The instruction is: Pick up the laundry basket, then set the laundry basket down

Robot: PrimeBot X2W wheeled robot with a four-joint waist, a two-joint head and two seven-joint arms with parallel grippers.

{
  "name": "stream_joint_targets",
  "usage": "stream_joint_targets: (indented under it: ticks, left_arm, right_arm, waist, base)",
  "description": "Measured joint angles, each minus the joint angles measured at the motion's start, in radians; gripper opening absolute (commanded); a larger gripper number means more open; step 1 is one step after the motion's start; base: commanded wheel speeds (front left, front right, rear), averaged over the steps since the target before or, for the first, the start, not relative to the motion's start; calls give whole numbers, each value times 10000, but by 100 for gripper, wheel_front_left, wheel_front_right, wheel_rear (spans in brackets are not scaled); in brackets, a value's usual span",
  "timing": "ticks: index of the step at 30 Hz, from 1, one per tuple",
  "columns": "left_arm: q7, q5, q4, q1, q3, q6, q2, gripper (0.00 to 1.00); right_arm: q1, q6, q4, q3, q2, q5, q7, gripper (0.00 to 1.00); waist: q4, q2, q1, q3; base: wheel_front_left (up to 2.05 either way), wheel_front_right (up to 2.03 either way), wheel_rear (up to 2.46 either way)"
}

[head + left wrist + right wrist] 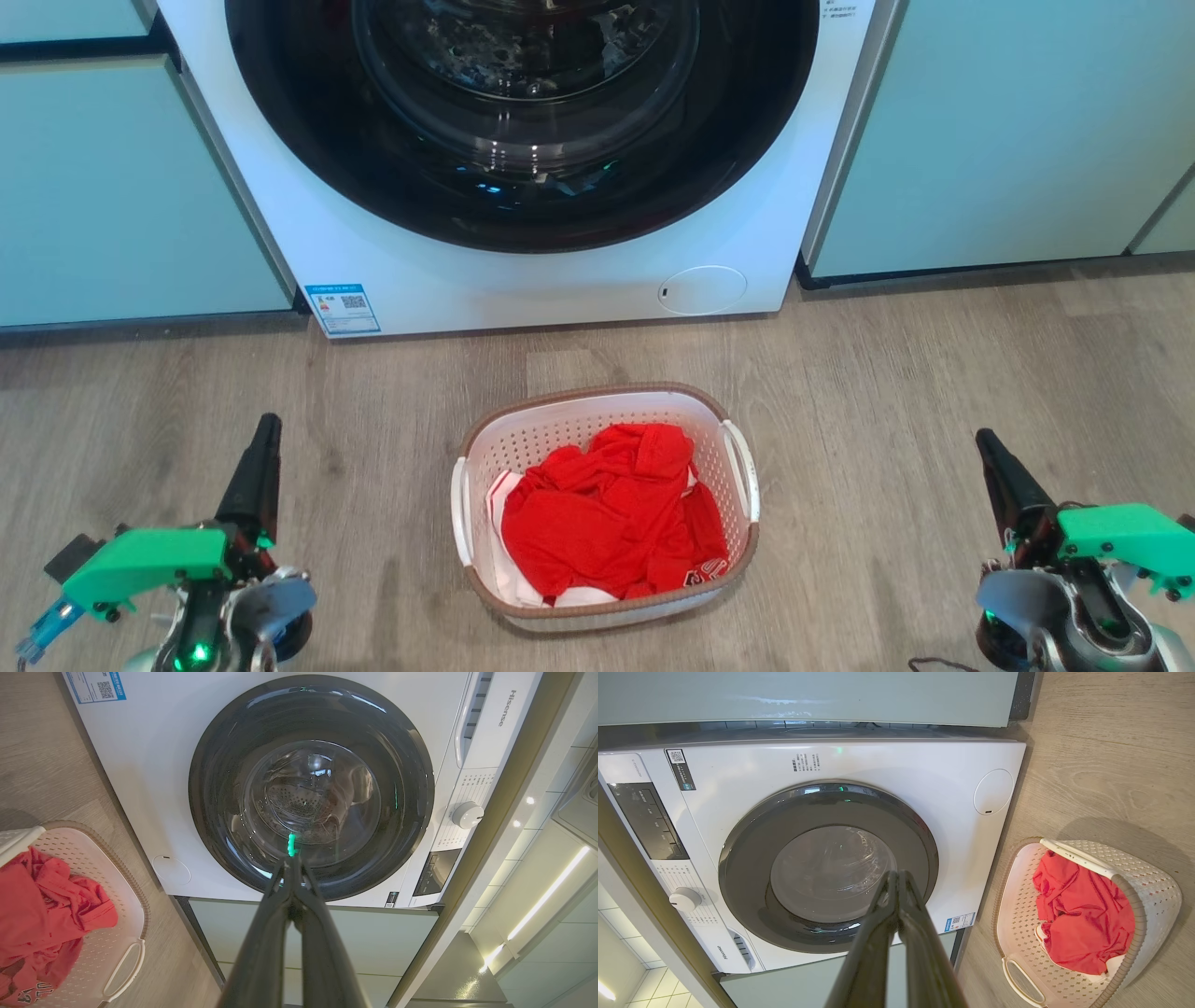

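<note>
White laundry basket (560, 439) sits between left claw (268, 425) and right claw (986, 441), both pressed together

Left hand (291, 864) closed, facing washing machine (149, 765).

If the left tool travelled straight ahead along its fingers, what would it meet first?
Most likely the washing machine's dark round door: the left tool, seen from its wrist, aims at the glass. The laundry basket lies off to one side of that line. Distance is hard to judge.
</note>
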Motion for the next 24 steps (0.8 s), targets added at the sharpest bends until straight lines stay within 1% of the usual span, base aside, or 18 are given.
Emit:
stream_joint_targets:
  ticks: [24]
  left_arm:
    - [12, 17, 0, 0, 38, 0, -40, 0]
  right_arm:
    - [0, 0, 0, -48, 75, -77, 13, 0]
  waist:
    - [0, 0, 1, 0]
  base:
    - [0, 0, 0]
